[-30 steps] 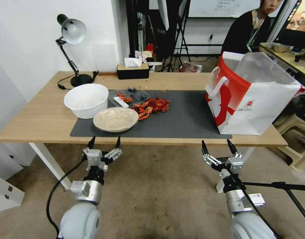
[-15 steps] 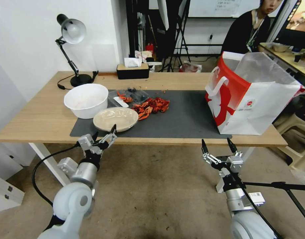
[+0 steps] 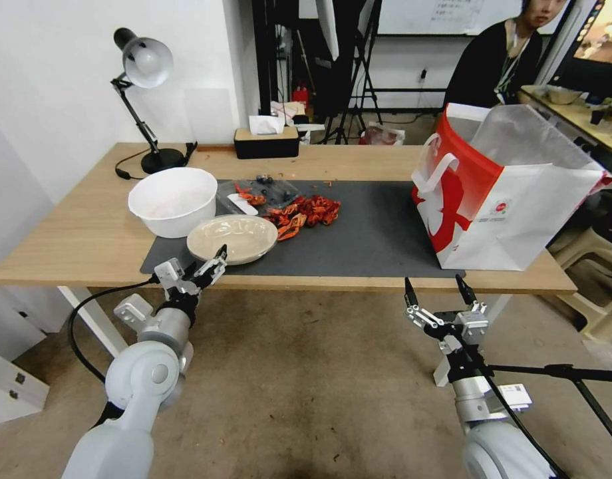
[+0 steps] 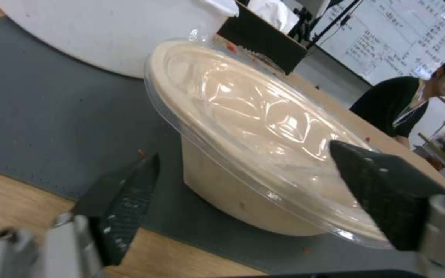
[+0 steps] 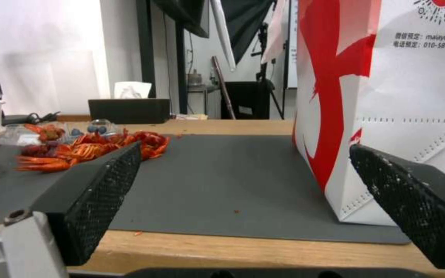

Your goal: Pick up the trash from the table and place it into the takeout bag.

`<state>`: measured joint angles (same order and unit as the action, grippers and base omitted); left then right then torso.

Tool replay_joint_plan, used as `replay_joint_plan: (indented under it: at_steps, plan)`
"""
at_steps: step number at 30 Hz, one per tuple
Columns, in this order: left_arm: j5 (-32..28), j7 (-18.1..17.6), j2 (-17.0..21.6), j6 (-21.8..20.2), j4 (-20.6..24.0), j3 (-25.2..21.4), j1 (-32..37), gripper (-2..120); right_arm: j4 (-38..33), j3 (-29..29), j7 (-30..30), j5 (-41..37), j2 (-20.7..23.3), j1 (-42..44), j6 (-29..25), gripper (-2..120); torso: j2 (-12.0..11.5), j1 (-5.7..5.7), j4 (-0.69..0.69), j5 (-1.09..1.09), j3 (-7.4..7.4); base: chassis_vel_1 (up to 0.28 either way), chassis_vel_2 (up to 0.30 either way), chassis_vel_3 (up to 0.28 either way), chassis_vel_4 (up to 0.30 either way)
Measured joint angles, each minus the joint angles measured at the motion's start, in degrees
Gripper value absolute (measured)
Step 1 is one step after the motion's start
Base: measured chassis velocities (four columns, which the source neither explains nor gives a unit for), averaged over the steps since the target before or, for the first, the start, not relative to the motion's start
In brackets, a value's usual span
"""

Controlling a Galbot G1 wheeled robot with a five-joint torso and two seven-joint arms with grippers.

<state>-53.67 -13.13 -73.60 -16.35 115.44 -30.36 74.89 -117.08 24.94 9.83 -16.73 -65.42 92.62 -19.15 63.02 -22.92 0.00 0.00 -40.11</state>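
Left gripper (image 3: 203, 263): I see it at the table (image 3: 86, 233) front edge, arm reaching up and forward, jaws wide, facing the lidded beige bowl (image 3: 232, 238) on the mat (image 3: 372, 233), not touching.
Right gripper (image 3: 436, 293): parked in front of the table edge, jaws wide, empty.
Crayfish shells (image 3: 305, 214): mid-mat.
Bag (image 3: 502, 193): upright, right end.

Light wood table (image 3: 86, 233), dark grey mat (image 3: 366, 233) across it (lamp (image 3: 146, 86), tissue box (image 3: 266, 143) behind)

Head high; wrists low, sharing the table (image 3: 86, 233).
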Motion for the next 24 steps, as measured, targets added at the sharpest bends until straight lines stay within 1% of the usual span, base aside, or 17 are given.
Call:
replay_joint_plan:
  at_steps: [1,4,6,7,8,9,10,12,13,16,17,20,21,22,24]
  plan:
    - [0.0,0.0,0.0,0.0,0.0,0.0,0.0,81,0.0,0.0,0.0,0.0,0.0,0.0,0.0,100,0.0,0.0,0.0,0.0,0.0,0.0,0.0,0.0,0.0]
    - [-0.26,-0.25,0.69,-0.72,-0.4,0.03,-0.47,64,0.0,-0.01,0.02,0.3,-0.21,0.13,0.0,100,0.0,0.0,0.0,0.0,0.0,0.0,0.0,0.0,0.0]
    - [-0.3,-0.3,0.76,-0.81,-0.42,0.03,-0.5,63,0.0,-0.01,0.02,0.32,-0.22,0.16,0.0,100,0.0,0.0,0.0,0.0,0.0,0.0,0.0,0.0,0.0]
    - [-0.4,-0.4,1.03,-1.09,-0.47,0.02,-0.58,56,0.0,-0.01,0.03,0.36,-0.26,0.22,0.0,100,0.0,0.0,0.0,0.0,0.0,0.0,0.0,0.0,0.0]
    - [-0.45,-0.43,1.19,-1.2,-0.48,0.04,-0.61,53,0.0,-0.01,0.04,0.39,-0.29,0.26,0.0,100,0.0,0.0,0.0,0.0,0.0,0.0,0.0,0.0,0.0]
    - [-0.45,-0.43,1.19,-1.2,-0.48,0.04,-0.61,53,0.0,-0.01,0.04,0.39,-0.29,0.26,0.0,100,0.0,0.0,0.0,0.0,0.0,0.0,0.0,0.0,0.0]
    - [-0.58,-0.43,1.37,-1.35,-0.48,0.04,-0.65,46,0.0,-0.01,0.05,0.43,-0.33,0.3,-0.01,100,0.0,0.0,0.0,0.0,0.0,0.0,0.0,0.0,0.0]
    - [-0.66,-0.43,1.55,-1.41,-0.48,0.05,-0.66,38,0.0,0.01,0.05,0.48,-0.37,0.36,-0.03,100,0.0,0.0,0.0,0.0,0.0,0.0,0.0,0.0,0.0]
    - [-0.66,-0.43,1.55,-1.41,-0.48,0.05,-0.66,38,0.0,0.01,0.05,0.48,-0.37,0.36,-0.03,100,0.0,0.0,0.0,0.0,0.0,0.0,0.0,0.0,0.0]
    - [-0.65,-0.07,1.87,-1.39,-0.21,0.04,-0.45,23,0.0,0.03,0.05,0.52,-0.44,0.41,-0.08,100,0.0,0.0,0.0,0.0,0.0,0.0,0.0,0.0,0.0]
    - [-0.65,-0.07,1.87,-1.39,-0.21,0.04,-0.45,23,0.0,0.03,0.05,0.52,-0.44,0.41,-0.08,100,0.0,0.0,0.0,0.0,0.0,0.0,0.0,0.0,0.0]
    - [-0.51,1.3,2.07,-0.76,0.26,0.0,-0.15,9,0.0,0.04,0.05,0.53,-0.46,0.42,-0.09,100,0.0,0.01,0.0,0.0,0.0,0.0,0.0,0.0,0.0]
    - [-0.51,1.3,2.07,-0.76,0.26,0.0,-0.15,9,0.0,0.04,0.05,0.53,-0.46,0.42,-0.09,100,0.0,0.01,0.0,0.0,0.0,0.0,0.0,0.0,0.0]
    - [-0.29,1.99,2.17,-0.33,0.41,0.01,-0.05,6,-0.01,0.04,0.05,0.53,-0.46,0.43,-0.09,100,0.0,0.0,-0.01,0.0,0.01,0.0,0.0,0.0,0.0]
    - [0.8,5.73,2.65,1.79,0.61,0.0,0.2,2,-0.01,0.05,0.05,0.52,-0.46,0.44,-0.11,100,0.0,0.01,0.0,0.0,0.01,0.0,0.0,0.0,0.0]
